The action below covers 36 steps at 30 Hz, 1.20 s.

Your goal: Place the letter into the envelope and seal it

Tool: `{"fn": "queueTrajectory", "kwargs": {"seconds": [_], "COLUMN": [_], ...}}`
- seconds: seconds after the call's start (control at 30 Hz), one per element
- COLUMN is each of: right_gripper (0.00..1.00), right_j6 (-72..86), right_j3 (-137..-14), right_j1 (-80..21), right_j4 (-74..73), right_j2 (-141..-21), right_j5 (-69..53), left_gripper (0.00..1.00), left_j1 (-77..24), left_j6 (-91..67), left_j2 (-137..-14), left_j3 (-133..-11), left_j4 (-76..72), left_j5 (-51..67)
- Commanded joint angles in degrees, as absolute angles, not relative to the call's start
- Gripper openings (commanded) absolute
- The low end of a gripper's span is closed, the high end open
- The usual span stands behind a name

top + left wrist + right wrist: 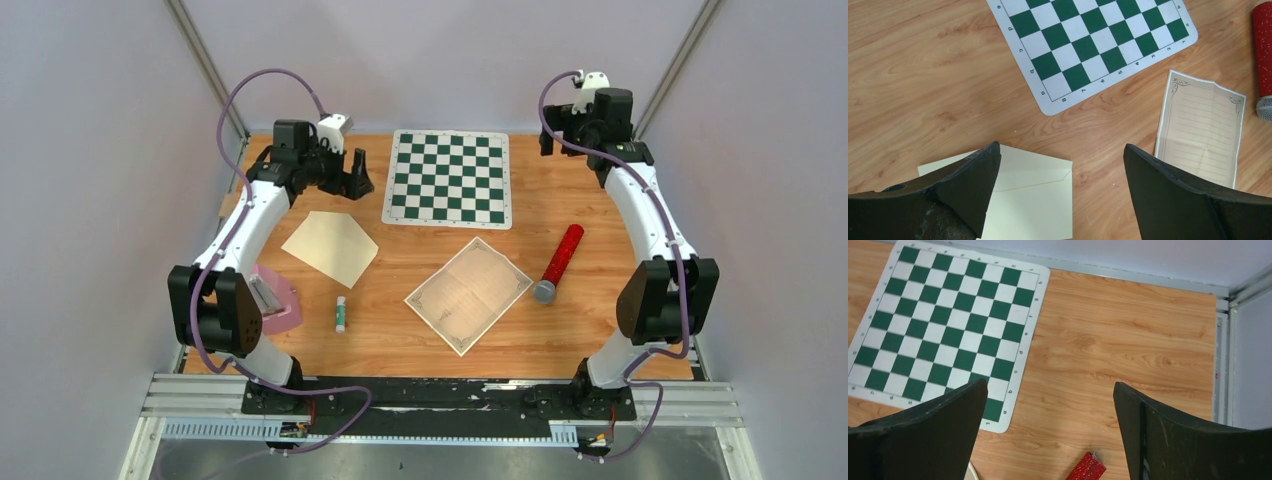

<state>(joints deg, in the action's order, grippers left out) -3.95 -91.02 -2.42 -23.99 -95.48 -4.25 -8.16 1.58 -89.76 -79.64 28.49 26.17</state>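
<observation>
The left gripper (1062,150) and right gripper (1050,387) both gape fully, holding nothing; the letter (1200,130) lies flat just outside the left one's right-hand finger, long axis pointing ahead, the envelope (1033,192) below its other finger, so the left arm seems nearer

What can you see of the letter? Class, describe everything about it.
The letter is an off-white rectangular paper sheet with a thin dark ornamental border, corner flourishes, faint ruled lines and fold creases. It lies flat, unfolded and turned diagonally on the wooden table, nearer the robot than the chessboard, one corner close to the red microphone. Nothing lies on it.
</observation>
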Motion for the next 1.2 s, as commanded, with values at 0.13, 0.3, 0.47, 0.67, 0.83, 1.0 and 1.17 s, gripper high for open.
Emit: {"fn": "queueTrajectory", "kwargs": {"seconds": [0.13,0.3,0.47,0.67,0.83,1.0,1.17], "right_gripper": [1.0,0.98,0.74,0.45,0.14,0.0,0.0], "right_j6": [-16.09,-16.62,-18.09,-20.79,-19.89,-17.28,-7.96], "right_j3": [-95.55,-95.0,-92.36,-87.61,-83.62,-76.77,-69.58], "right_j1": [-3.6,-7.08,-11.37,-17.08,-18.55,-19.1,-20.77], "right_j4": [-38.17,-42.25,-42.21,-42.06,-41.94,-41.4,-38.79], "right_j2": [-99.92,-104.47,-106.26,-108.21,-108.02,-106.05,-104.61], "right_j5": [-30.66,-37.34,-46.04,-47.58,-48.04,-48.91,-50.71], "left_gripper": [1.0,1.0,1.0,0.99,0.99,0.99,0.98], "left_j1": [-8.79,-10.0,-10.57,-14.22,-17.93,-18.54,-18.61], "left_j6": [0.31,0.33,0.28,1.41,4.89,5.02,-4.9], "left_j2": [-88.59,-86.77,-86.73,-95.34,-98.95,-100.11,-101.27], "left_j3": [-76.77,-72.59,-68.45,-71.23,-72.91,-71.03,-67.09], "left_j4": [28.07,27.07,23.43,25.02,27.71,27.68,19.59], "left_j5": [29.76,30.27,30.89,34.96,38.96,43.85,50.81]}}
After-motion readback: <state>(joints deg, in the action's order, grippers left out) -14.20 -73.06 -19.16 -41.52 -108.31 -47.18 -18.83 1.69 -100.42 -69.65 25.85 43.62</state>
